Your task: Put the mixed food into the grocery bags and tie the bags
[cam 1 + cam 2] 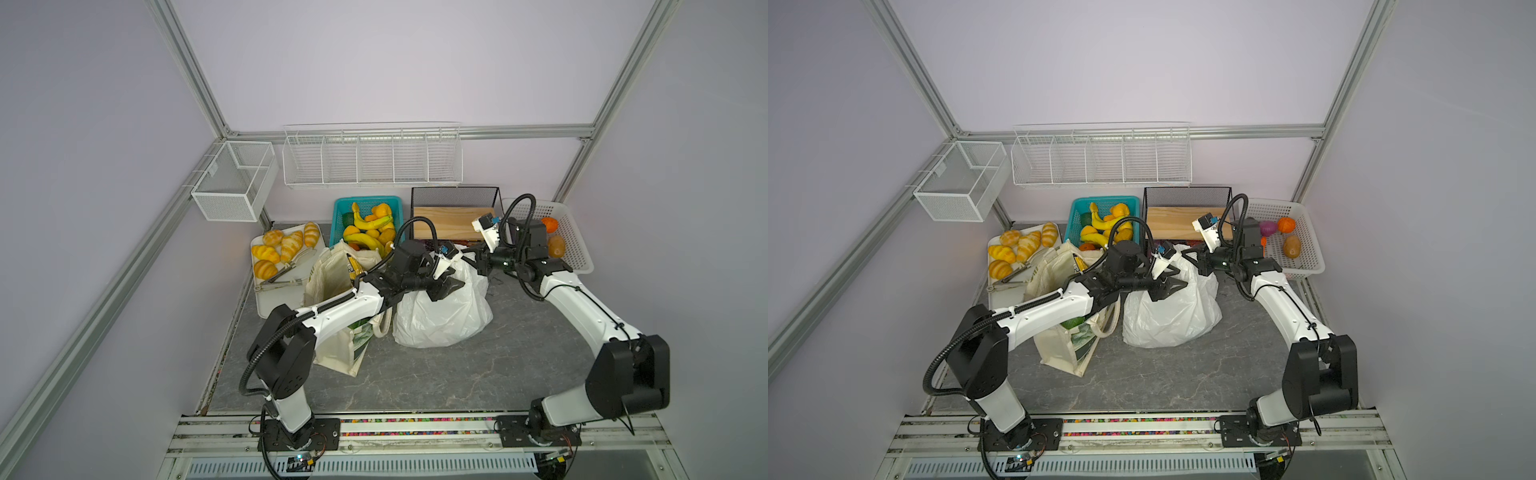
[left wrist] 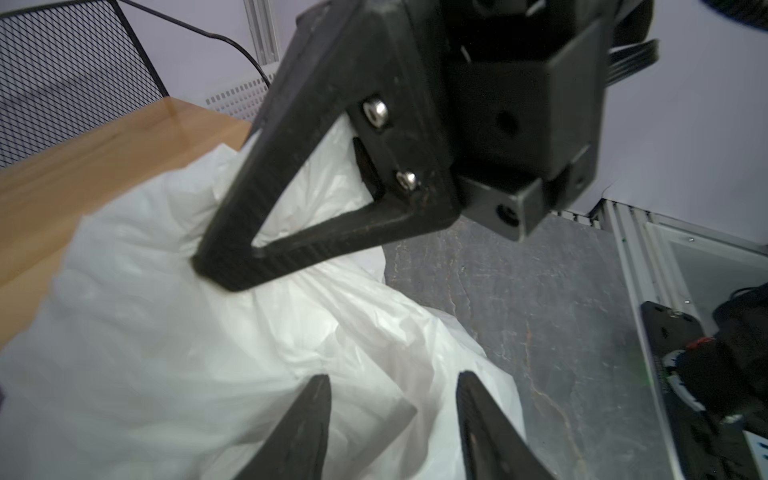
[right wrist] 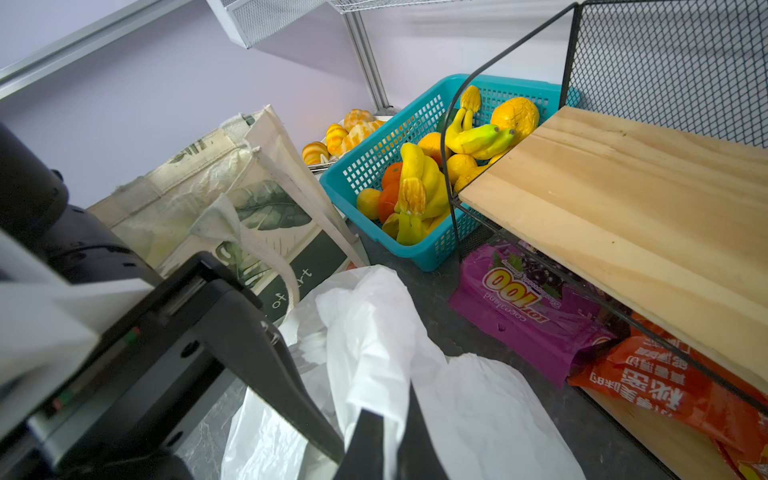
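Right end effector [image 3: 390, 411] clamped on the plastic carrier bag [image 1: 440, 316], left end effector [image 2: 390, 378] apart above it

In the right wrist view we see the right end effector's jaws closed together on a strip of the bag's thin white film near its top. The left end effector's jaws are spread as it hovers over the bag's crumpled upper side. In both top views the two face each other across the bag's top. The bag sits on the grey bench [image 1: 498, 374], just beside the canvas tote [image 1: 332, 361], which stands open under the left arm with the zigzag snack bag [image 1: 353, 266] poking from its mouth. Behind them we find the teal basket [image 1: 337, 216] of fruit and the black wire shelf [image 1: 455, 197] with its wooden board
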Tool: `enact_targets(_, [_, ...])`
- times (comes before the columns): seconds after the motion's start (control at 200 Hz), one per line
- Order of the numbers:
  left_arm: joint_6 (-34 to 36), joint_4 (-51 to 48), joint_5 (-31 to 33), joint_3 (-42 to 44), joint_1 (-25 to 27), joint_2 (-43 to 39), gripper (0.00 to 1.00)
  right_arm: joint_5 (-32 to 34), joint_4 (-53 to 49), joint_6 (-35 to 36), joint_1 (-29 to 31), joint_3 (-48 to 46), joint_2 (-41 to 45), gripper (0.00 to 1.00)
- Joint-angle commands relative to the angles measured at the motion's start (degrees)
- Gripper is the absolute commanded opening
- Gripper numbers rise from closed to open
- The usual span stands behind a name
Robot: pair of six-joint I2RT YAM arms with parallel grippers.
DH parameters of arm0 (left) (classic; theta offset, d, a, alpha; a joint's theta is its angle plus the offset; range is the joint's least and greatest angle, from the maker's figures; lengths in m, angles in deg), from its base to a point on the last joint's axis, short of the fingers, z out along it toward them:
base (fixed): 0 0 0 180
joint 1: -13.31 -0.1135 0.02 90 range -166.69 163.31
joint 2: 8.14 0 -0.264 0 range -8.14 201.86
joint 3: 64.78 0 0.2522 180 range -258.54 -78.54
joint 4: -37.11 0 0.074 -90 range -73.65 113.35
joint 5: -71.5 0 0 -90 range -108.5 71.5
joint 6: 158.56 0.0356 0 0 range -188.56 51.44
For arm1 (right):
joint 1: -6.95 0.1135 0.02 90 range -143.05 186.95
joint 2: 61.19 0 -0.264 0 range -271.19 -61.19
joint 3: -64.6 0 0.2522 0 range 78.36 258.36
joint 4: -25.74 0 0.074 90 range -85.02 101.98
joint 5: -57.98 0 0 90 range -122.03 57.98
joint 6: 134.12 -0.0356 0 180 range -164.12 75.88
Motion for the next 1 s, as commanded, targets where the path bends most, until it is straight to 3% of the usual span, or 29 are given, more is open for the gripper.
enact_targets(0.0, [-0.95,-3.81,-6.08,-1.37,-0.42,-6.61,0.53,-4.4,-2.21,5.23,-0.58,0.3,4.01,0.06])
enact_targets(0.13, [-2.44,-4.74,-9.57,-0.1,-3.52,-11.9,0.56,-6.97,-1.21,4.57,-0.51,-0.95,6.29,0.06])
enact_targets(0.305, [-1.11,-5.04,-4.18,1.11,-7.16,-15.39,0.64,-7.76,1.72,1.81,0.43,-4.12,9.12,0.06])
enact_targets(0.745, [10.08,-22.5,-5.09,-11.57,-5.69,-4.88,0.72,-9.39,4.08,-0.75,1.58,-8.01,12.15,0.06])
enact_targets(0.875, [11.35,-24.8,-4.61,-14.41,-5.15,-1.9,0.7,-9.4,4.05,-0.51,3.48,-8.2,12.16,0.06])
enact_targets(0.995, [11.68,-24.55,-3.22,-15.47,-4.66,-0.28,0.57,-9.5,4.0,-0.37,3.53,-8.2,11.94,0.06])
